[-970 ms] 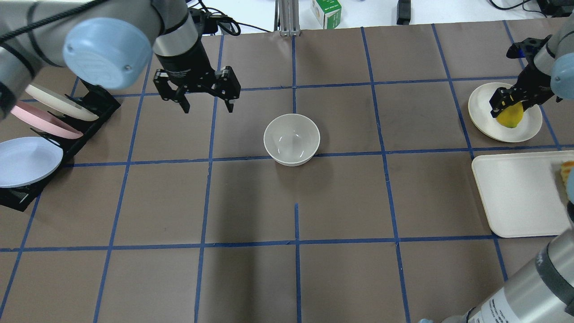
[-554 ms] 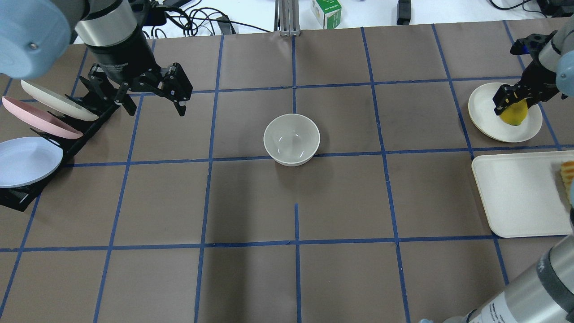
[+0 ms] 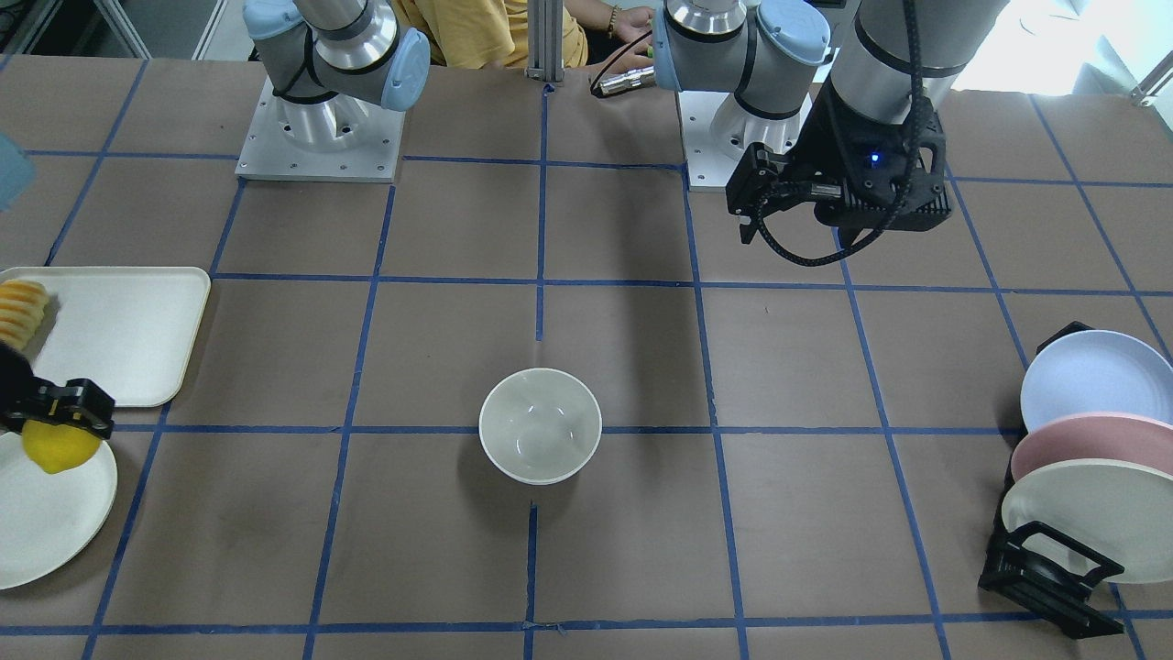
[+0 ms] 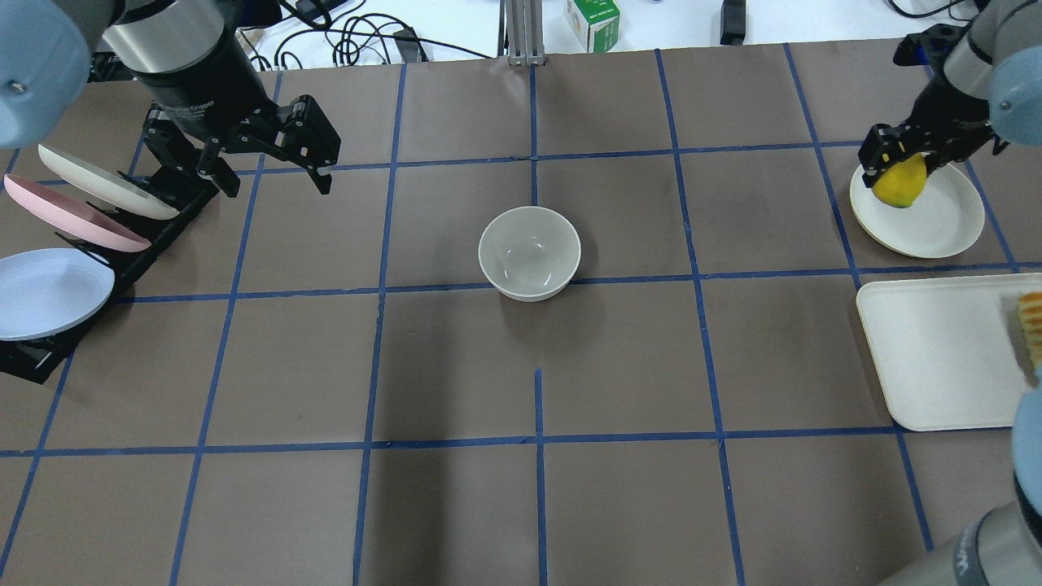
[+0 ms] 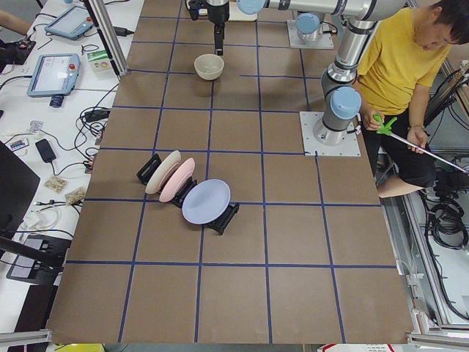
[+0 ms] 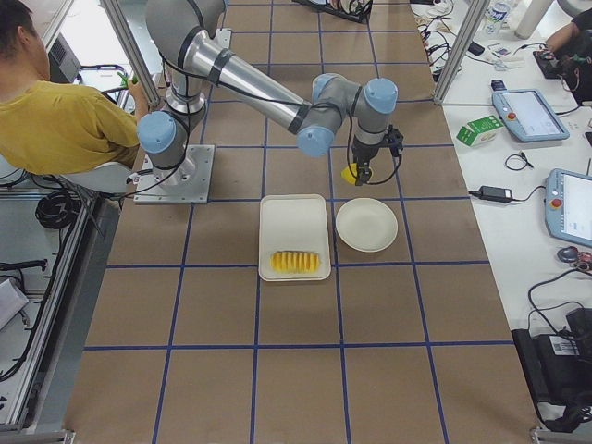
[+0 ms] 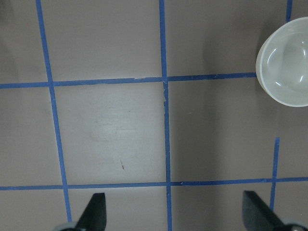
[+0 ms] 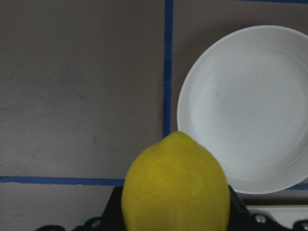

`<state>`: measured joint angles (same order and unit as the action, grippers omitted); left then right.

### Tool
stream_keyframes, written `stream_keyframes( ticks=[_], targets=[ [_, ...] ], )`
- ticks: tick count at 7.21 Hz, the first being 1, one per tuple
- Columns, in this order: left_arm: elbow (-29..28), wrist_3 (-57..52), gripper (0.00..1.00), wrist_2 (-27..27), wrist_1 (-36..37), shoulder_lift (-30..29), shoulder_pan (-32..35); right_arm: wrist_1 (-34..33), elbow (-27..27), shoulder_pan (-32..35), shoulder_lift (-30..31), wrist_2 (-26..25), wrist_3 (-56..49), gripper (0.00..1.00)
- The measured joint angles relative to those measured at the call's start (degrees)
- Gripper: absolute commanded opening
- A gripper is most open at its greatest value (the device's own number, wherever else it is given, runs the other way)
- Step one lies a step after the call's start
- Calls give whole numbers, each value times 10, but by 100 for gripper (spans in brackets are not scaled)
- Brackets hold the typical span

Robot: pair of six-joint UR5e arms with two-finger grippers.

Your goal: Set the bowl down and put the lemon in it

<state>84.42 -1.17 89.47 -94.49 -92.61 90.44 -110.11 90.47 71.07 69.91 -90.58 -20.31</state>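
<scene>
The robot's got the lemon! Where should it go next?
Probably the right gripper should carry the lemon sideways toward the bowl. It is shut on the lemon above the edge of the cream plate, and the bowl stands empty and upright in the middle of the table, with nothing between them.

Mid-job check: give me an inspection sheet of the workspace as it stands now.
Surface: brown paper-covered table with blue tape grid; no spills seen.
Job's things: off-white deep round bowl upright, empty, mid-table; yellow oval lemon held over the edge of the flat cream plate.
Clutter: cream rectangular tray bearing sliced yellow-orange food; black rack of three plates.
Grippers: right gripper shut on the lemon; left gripper open, empty, high above the open table.
Cables: black cables beyond the far table edge.
Surroundings: seated person in a yellow shirt behind the robot.
</scene>
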Motion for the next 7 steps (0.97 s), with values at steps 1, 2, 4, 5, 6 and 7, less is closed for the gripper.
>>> stream_keyframes(
  ticks=[1,2,4,5,6,7],
  targets=[
    [0,-3,100,0,6,0,0,7,-1,51,5,1,72,0],
    [0,-4,100,0,9,-2,0,9,-3,103,8,3,150,0],
    [-1,-7,100,2,10,-6,2,5,-8,198,10,10,290,0],
    [-4,-8,100,2,11,-9,0,4,-13,229,10,18,340,0],
    [-7,-8,100,1,11,-12,-1,-2,-16,253,8,32,372,0],
    [-7,-8,100,-1,10,-11,-1,-16,-18,275,3,46,390,0]
  ],
)
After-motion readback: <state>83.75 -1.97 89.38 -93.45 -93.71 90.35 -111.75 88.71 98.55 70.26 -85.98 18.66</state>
